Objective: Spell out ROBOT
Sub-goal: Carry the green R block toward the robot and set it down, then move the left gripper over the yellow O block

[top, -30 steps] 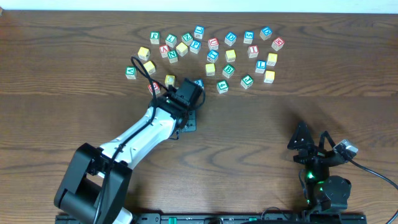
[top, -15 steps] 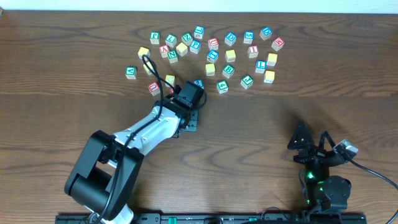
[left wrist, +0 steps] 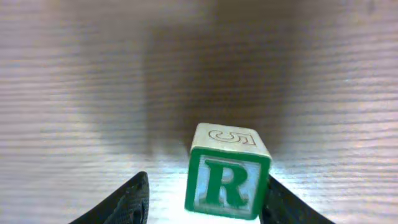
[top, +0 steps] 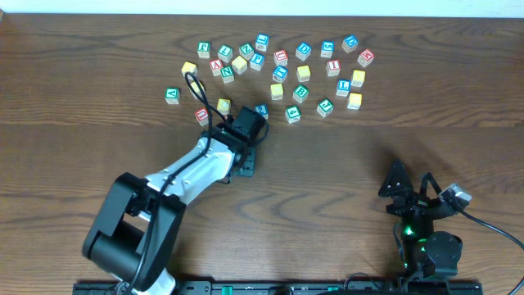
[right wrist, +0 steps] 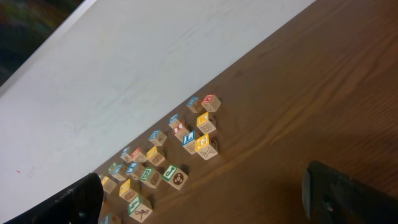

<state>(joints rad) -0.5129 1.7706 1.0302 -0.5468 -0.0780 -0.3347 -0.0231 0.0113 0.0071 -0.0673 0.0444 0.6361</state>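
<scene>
A wooden cube with a green R (left wrist: 227, 182) on its top face and a "5" on a side face stands on the table between my left gripper's fingers (left wrist: 205, 205). The right finger is against it and the left finger stands apart, so the jaws are open. In the overhead view the left gripper (top: 242, 164) is just below the cube cluster and hides the R cube. A green B cube (top: 301, 93) and yellow-topped cubes (top: 304, 74) lie in the cluster. I cannot pick out the T cube. My right gripper (top: 405, 190) is open and empty at the lower right; its wrist view (right wrist: 211, 199) shows the cube cluster, with nothing held between the jaws.
Several other letter cubes with red, blue and green letters (top: 281, 57) are scattered along the table's far side, also seen in the right wrist view (right wrist: 186, 138). A blue cube (top: 261, 110) sits right beside the left wrist. A white wall borders the far edge.
The left arm has lowered slightly toward the table top. The right arm has not moved.
</scene>
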